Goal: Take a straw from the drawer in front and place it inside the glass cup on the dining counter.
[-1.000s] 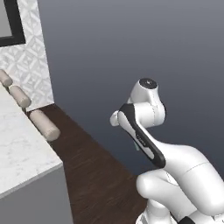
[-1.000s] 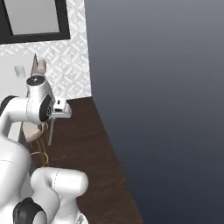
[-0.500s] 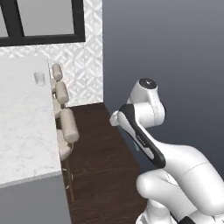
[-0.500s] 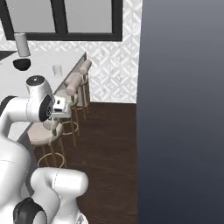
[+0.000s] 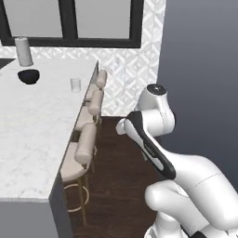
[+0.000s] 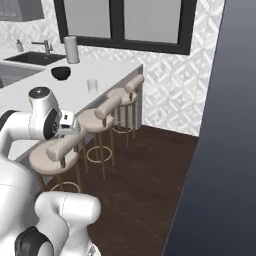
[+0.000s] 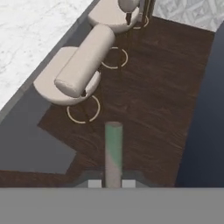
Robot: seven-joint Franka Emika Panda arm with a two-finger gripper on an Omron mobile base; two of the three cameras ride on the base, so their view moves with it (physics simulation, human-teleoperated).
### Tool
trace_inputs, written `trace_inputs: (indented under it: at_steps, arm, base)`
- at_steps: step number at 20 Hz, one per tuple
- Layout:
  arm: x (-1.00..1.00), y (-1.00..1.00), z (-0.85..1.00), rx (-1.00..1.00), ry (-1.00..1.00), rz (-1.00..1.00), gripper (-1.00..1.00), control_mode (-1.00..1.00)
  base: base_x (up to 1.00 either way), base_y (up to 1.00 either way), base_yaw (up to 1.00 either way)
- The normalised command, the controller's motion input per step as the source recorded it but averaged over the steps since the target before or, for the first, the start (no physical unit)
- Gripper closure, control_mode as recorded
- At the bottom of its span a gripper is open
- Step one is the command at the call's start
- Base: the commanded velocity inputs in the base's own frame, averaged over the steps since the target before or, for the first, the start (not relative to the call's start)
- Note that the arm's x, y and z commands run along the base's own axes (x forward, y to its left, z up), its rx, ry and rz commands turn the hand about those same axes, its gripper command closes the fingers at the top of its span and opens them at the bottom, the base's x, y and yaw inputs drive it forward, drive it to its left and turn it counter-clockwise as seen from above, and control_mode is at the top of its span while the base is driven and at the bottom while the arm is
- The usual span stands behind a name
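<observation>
In the hand view my gripper (image 7: 113,183) is shut on a pale green straw (image 7: 113,151) that sticks straight out between the fingertips, above the dark wood floor. The glass cup (image 5: 75,84) (image 6: 92,85) stands upright near the far right edge of the dining counter (image 5: 32,121) (image 6: 112,74), a white marble-look slab. My hand (image 6: 67,124) hangs beside the counter, above the floor by the nearest stool, well short of the cup. A corner of the counter (image 7: 30,30) lies at the upper left of the hand view. The drawer is out of view.
Three beige bar stools (image 5: 86,148) (image 6: 55,150) (image 7: 74,74) line the counter's edge. A black bowl (image 5: 29,76) (image 6: 61,73) and a paper towel roll (image 5: 23,51) (image 6: 71,49) stand on the counter. A sink (image 6: 32,57) lies beyond. A dark wall (image 5: 200,69) (image 6: 230,125) closes the right.
The base has turned, so the whole scene has slid across both base views. The counter, stools, cup and window have come more fully into view. The gripper stays shut.
</observation>
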Motion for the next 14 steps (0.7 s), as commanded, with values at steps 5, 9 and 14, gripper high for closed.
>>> trace_inputs:
  at_steps: [5,9,14]
  arm:
    - [0.0,0.0,0.0,0.0,0.0,0.0,1.0,1.0]
    - [0.0,0.0,0.0,0.0,0.0,0.0,1.0,1.0]
    - [0.0,0.0,0.0,0.0,0.0,0.0,1.0,1.0]
  base:
    - [0.8,-0.65,0.55]
    - [0.77,-0.66,0.54]
    - [0.76,-0.67,0.54]
